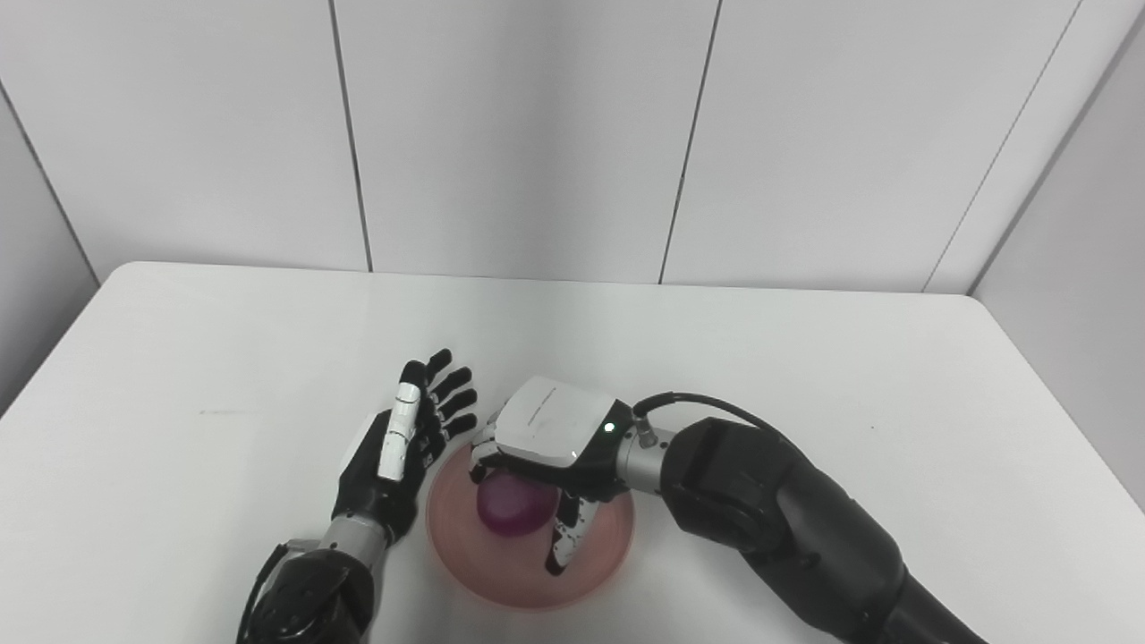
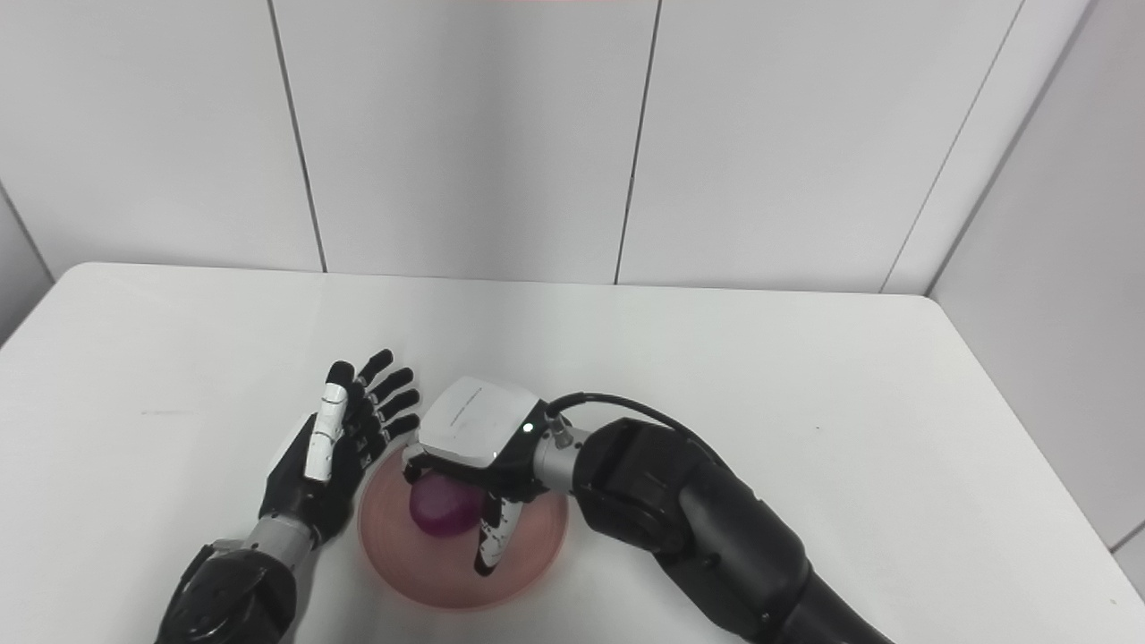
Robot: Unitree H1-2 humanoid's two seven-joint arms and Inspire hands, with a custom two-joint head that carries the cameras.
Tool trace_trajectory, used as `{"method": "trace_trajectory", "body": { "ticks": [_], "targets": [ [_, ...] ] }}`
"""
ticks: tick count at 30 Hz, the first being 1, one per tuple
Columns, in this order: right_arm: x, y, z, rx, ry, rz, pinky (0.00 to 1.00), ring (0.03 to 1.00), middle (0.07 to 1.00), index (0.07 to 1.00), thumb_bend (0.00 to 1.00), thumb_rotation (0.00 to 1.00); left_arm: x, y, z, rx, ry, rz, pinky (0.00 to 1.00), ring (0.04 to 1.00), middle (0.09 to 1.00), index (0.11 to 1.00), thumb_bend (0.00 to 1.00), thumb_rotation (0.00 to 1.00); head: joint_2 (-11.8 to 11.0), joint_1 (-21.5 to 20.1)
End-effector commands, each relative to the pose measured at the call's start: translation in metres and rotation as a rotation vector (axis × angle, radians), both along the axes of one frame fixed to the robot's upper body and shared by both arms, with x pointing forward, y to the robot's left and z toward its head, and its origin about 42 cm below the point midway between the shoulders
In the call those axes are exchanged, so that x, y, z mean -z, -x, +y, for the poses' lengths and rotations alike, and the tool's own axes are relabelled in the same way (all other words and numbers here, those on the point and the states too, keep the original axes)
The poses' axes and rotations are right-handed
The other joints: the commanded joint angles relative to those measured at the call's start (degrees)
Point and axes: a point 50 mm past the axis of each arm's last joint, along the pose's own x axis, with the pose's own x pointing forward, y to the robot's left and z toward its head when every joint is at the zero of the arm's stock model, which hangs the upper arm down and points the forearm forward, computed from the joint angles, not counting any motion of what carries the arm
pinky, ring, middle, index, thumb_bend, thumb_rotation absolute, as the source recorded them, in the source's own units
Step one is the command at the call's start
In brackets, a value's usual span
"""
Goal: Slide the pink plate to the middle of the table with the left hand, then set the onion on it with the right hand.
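The right hand [image 1: 546, 447] cups the onion [image 1: 510, 504] directly over the pink plate [image 1: 501, 568] (contact unclear). The left hand [image 1: 398, 447] waits alongside, fingers spread.

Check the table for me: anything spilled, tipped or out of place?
Nothing stands out. The plate lies flat on the table, with the onion on it under the right hand. The left hand is open beside the plate's left rim.
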Motion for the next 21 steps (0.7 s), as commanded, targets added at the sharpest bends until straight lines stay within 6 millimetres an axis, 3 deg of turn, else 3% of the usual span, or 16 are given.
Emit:
{"method": "trace_trajectory", "body": {
  "ticks": [1, 9, 18, 21],
  "targets": [
    [-0.021, -0.004, 0.002, -0.037, -0.033, -0.077, 0.88, 0.851, 0.848, 0.762, 0.98, 0.42, 0.018, 0.009, 0.000, 0.000, -0.011, 0.096, 0.85, 0.897, 0.920, 0.936, 0.70, 0.99, -0.02, 0.02],
    [-0.030, -0.006, -0.001, -0.054, -0.062, -0.092, 0.89, 0.858, 0.860, 0.785, 0.98, 0.45, 0.020, 0.009, 0.001, 0.003, -0.003, 0.106, 0.85, 0.896, 0.925, 0.930, 0.71, 0.99, -0.02, 0.02],
    [-0.068, -0.013, -0.015, -0.073, -0.329, -0.020, 0.76, 0.813, 0.838, 0.773, 1.00, 0.42, 0.021, 0.007, 0.001, -0.005, -0.001, 0.112, 0.85, 0.884, 0.899, 0.920, 0.72, 0.98, -0.09, -0.25],
    [-0.081, -0.015, -0.023, -0.060, -0.452, 0.010, 0.67, 0.781, 0.827, 0.760, 1.00, 0.45, 0.020, 0.008, 0.000, -0.002, 0.000, 0.110, 0.86, 0.892, 0.905, 0.920, 0.71, 0.98, -0.09, -0.25]
  ]
}}
